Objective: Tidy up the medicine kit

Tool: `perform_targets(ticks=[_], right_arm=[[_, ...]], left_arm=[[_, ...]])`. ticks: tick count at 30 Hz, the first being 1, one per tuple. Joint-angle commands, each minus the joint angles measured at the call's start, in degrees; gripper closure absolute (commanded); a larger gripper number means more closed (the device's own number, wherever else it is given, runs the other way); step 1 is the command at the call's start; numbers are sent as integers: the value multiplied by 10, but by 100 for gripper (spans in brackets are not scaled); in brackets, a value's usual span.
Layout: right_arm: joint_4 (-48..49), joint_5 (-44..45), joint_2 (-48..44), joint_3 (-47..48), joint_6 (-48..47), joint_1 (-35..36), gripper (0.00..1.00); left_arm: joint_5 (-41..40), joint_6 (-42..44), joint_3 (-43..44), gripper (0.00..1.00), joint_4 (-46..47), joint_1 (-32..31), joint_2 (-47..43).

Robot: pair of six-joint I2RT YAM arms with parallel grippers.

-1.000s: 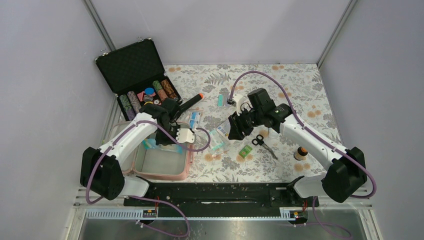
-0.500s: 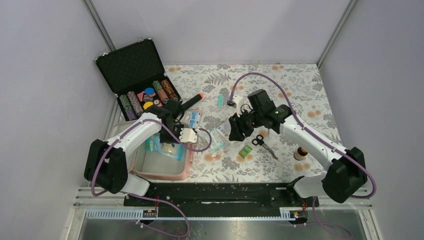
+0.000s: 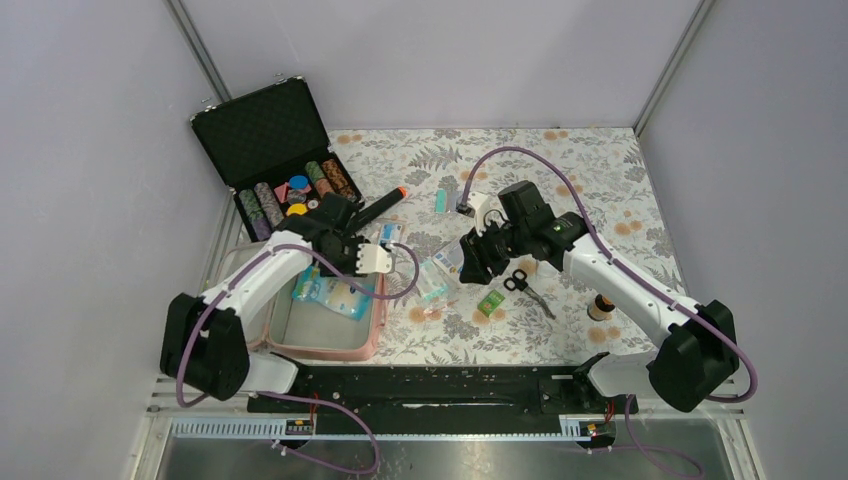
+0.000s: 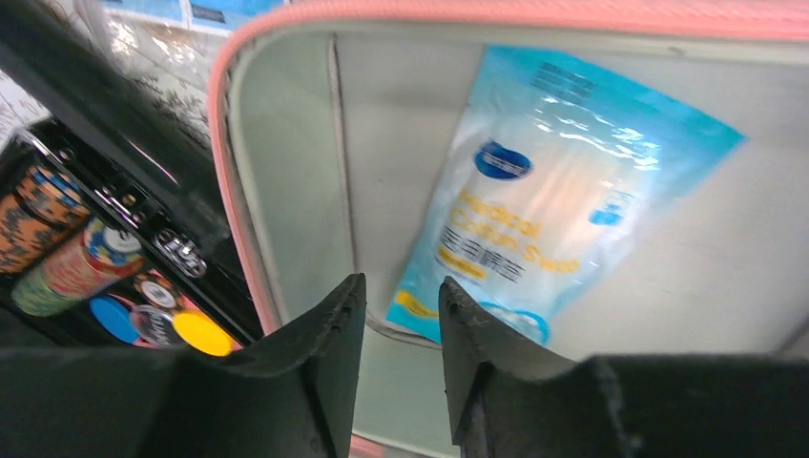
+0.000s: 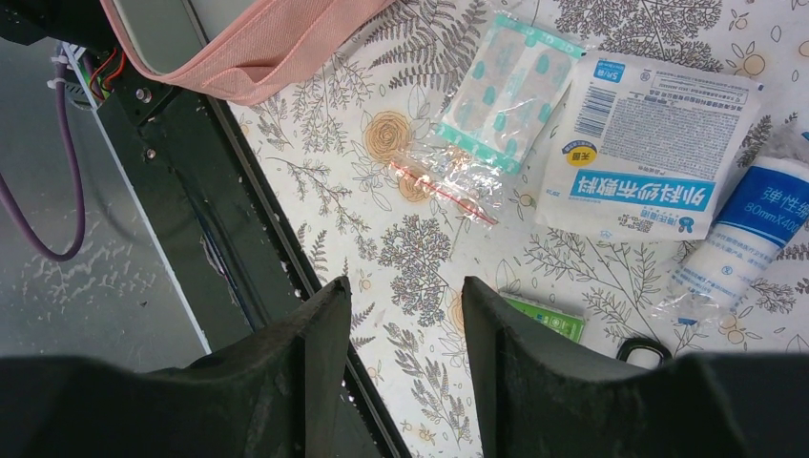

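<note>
1. Left wrist view: the left gripper point(image 4: 399, 286) hangs just above the open medicine kit point(image 4: 234, 191), its jaws a narrow slot apart with nothing between them. The kit has a pink woven rim, a rounded corner and a smooth grey lining. It looks soft and light, so its walls would probably buckle under a push. The stitched rim seems the firmest place to pinch. A glossy blue cotton swab packet point(image 4: 534, 191) lies flat on the lining. The black case point(image 4: 95, 258) of poker chips sits just beside the kit.

2. Right wrist view: the right gripper point(image 5: 403, 286) is likewise narrowly parted and empty, above the floral tablecloth point(image 5: 315, 172). Beyond it lie a teal plaster strip point(image 5: 506, 91), a white sachet point(image 5: 634, 153), a wrapped bandage roll point(image 5: 754, 239) and a crinkled clear zip bag point(image 5: 448, 176). These are thin and film-wrapped, probably slippery, and best taken by an edge. A pink corner of the kit shows at the top left.

3. Top view: the kit lies open at the table's near left, in front of the black case. The loose supplies lie to its right, between the arms. The scissors point(image 3: 525, 288) and a small brown bottle point(image 3: 601, 305) are farther right, well apart from the kit.
</note>
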Motion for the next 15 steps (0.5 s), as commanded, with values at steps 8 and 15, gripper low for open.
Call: perform_targets(ticks=[8, 15], right_arm=[[0, 1, -5, 2, -5, -1, 44], [0, 2, -4, 1, -4, -1, 45]], left_arm=[[101, -14, -63, 71, -145, 13, -77], [111, -30, -90, 91, -170, 11, -49]])
